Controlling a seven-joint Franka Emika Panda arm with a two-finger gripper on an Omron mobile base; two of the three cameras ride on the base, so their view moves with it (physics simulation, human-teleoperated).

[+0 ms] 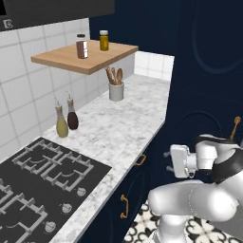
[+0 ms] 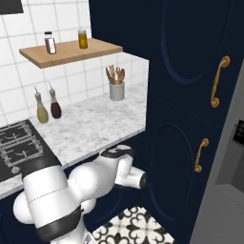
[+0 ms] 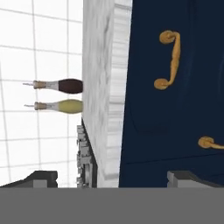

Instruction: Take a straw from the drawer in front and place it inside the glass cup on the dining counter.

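The drawer (image 3: 175, 109) is a shut navy front with a curled brass handle (image 3: 169, 59), set under the marbled worktop edge (image 3: 105, 87). In the left base view the handle (image 1: 140, 160) sits just left of my gripper (image 1: 169, 161), which points at the cabinet face a short way off. The hand view is rolled on its side; my gripper (image 3: 116, 179) is open, with nothing between its two dark fingertips (image 3: 41, 178). The straw is hidden. The glass cup and the dining counter are out of view.
On the worktop (image 1: 118, 128) stand two oil bottles (image 1: 66, 122), a crock of wooden spoons (image 1: 116, 88) and a black hob (image 1: 42, 175). A wooden shelf (image 1: 85, 57) carries two jars. A tall navy cabinet (image 2: 190, 95) rises at the right. Another brass handle (image 1: 124, 207) sits lower.
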